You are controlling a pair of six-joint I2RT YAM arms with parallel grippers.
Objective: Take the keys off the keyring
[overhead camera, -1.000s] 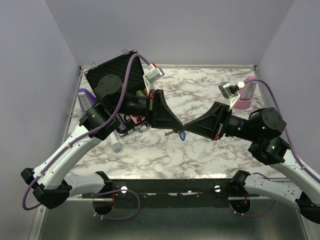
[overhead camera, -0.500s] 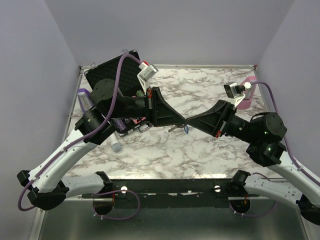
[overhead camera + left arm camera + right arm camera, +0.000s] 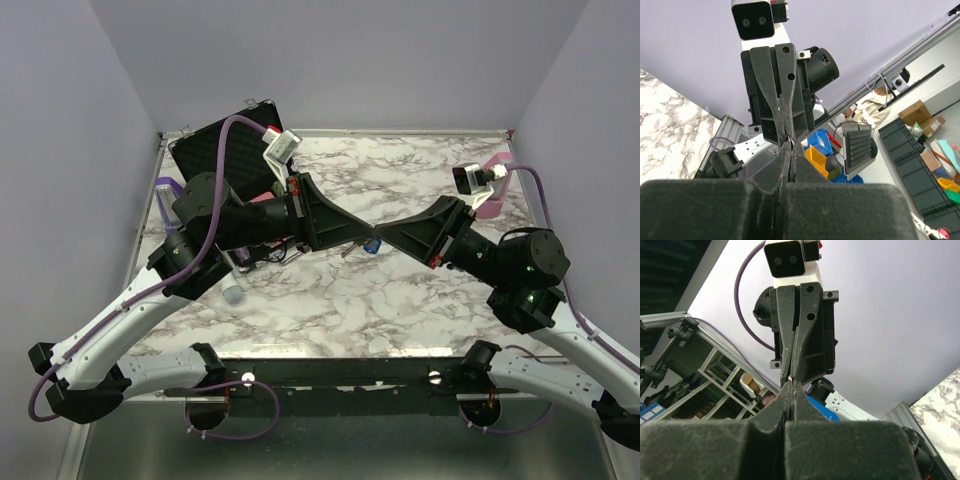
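In the top view my left gripper (image 3: 362, 239) and right gripper (image 3: 384, 242) meet tip to tip above the middle of the marble table (image 3: 330, 300). The keyring's small blue tag (image 3: 372, 244) hangs just below the two tips. A thin silver key (image 3: 345, 251) hangs just under the left fingers. Both grippers are shut. In the left wrist view the left gripper (image 3: 789, 145) is closed on a thin sliver at its tip, facing the right gripper. In the right wrist view the right gripper (image 3: 790, 381) pinches a small metal glint. Which part each one grips is too small to tell.
An open black foam-lined case (image 3: 215, 148) stands at the back left, with small items (image 3: 262, 252) at its front. A purple holder (image 3: 168, 195) is at the left edge, a pink one (image 3: 490, 203) at the back right. A small pale ball (image 3: 232, 295) lies front left.
Both grippers have risen while staying tip to tip. The blue tag, which hung below the tips, still hangs just below them, and the key has come up with it.
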